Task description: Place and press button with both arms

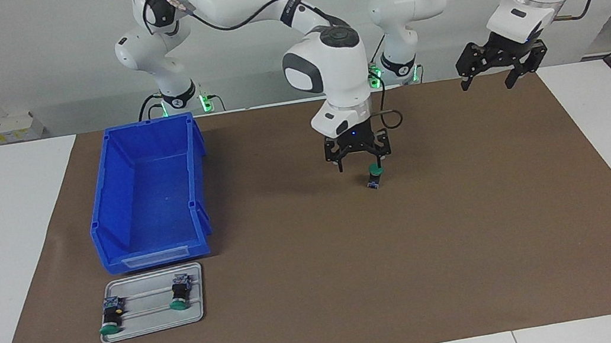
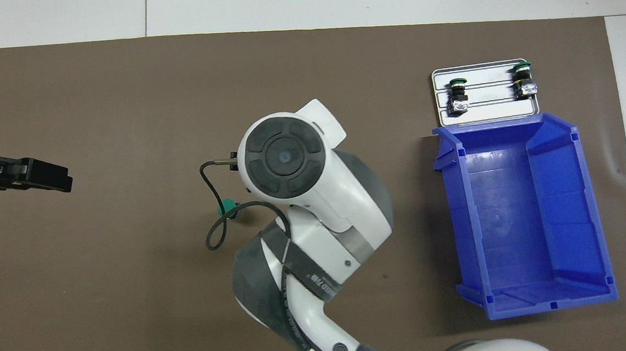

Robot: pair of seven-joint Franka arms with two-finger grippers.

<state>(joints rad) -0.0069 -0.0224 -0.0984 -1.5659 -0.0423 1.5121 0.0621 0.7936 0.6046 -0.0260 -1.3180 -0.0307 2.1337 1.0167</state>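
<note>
Nearest the robots, the left gripper (image 1: 496, 70) hung in the air over the mat's (image 1: 471, 244) edge at the left arm's end of the table, its fingers (image 2: 48, 177) spread apart and holding nothing; that arm waited. Beside it, toward the middle, the right arm (image 1: 327, 67) reached out from its base and bent down so that the right gripper (image 1: 360, 162) moved well above the mat, pointing straight down. Its fingers were apart, and they were still well above the green cap of the button (image 1: 374, 176). From overhead the arm's wrist (image 2: 284, 155) covered the gripper, and only part of the green cap (image 2: 227, 206) showed beside a looped black cable (image 2: 214, 226).

The button stood on the mat near the middle of the table, cap up, tilted a little, and nothing gripped it.

Toward the right arm's end lay a blue bin (image 1: 109, 223), open side up. Farther from the robots than the bin, just beside its end wall, sat a grey tray (image 1: 151, 325) bearing two more buttons (image 1: 180, 291) lying on their sides, well apart from each other.
</note>
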